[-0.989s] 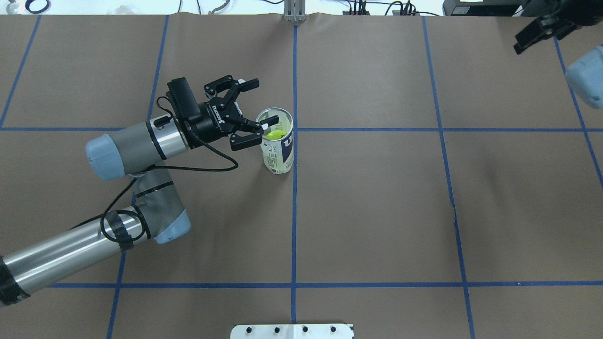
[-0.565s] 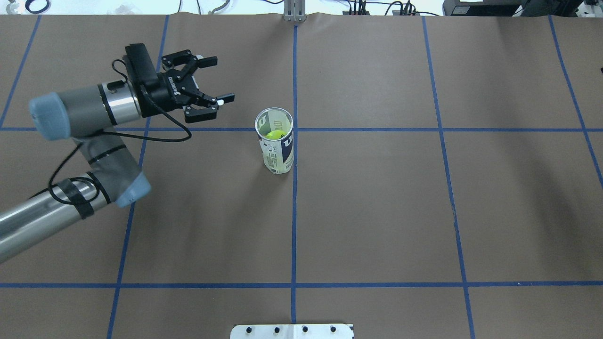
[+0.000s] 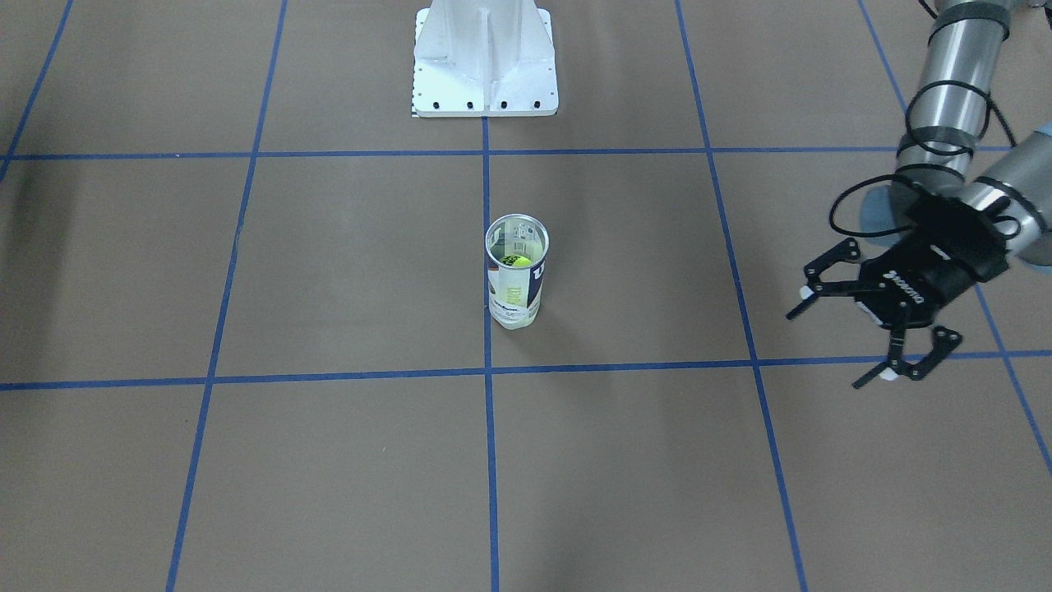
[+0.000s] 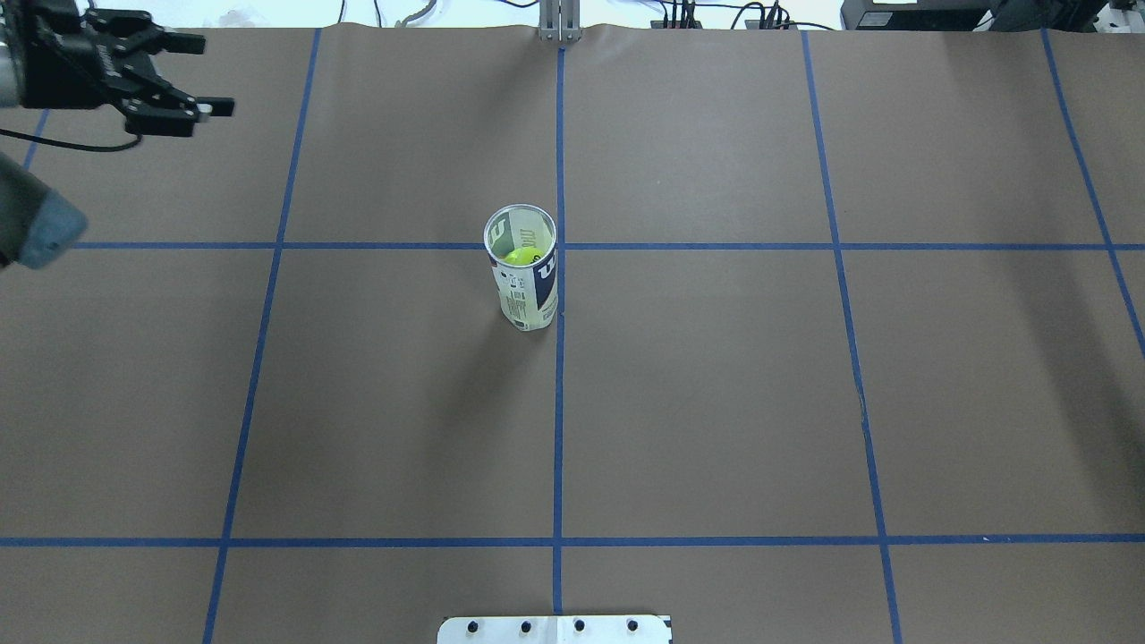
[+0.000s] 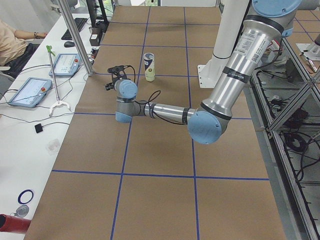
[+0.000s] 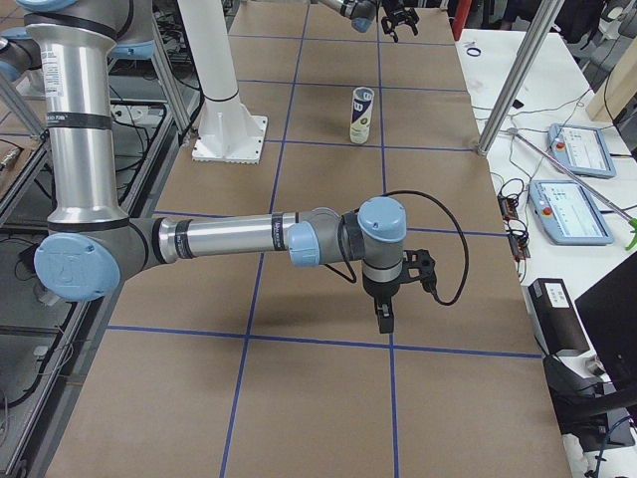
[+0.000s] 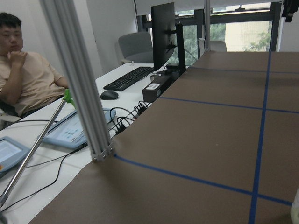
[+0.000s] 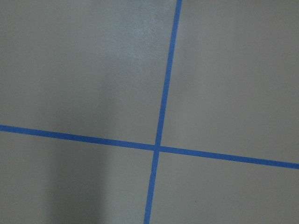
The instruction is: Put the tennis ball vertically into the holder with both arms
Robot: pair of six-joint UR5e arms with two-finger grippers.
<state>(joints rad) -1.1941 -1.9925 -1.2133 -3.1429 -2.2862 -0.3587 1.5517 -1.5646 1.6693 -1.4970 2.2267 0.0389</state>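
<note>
holder [image 4: 528, 295] upright (ball [image 4: 519, 257] inside) | left gripper [image 4: 210, 74] spread, well apart | right gripper [image 6: 385, 319]: open

Brown table [image 4: 716, 402], blue tape grid [image 4: 556, 402], holder [image 4: 528, 288] upright near its middle — white pedestal base [image 3: 485, 57] at one edge

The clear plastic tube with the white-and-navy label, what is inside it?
A yellow-green tennis ball shows through the open top of the clear plastic tube. Its label hides whatever may lie below the ball.
</note>
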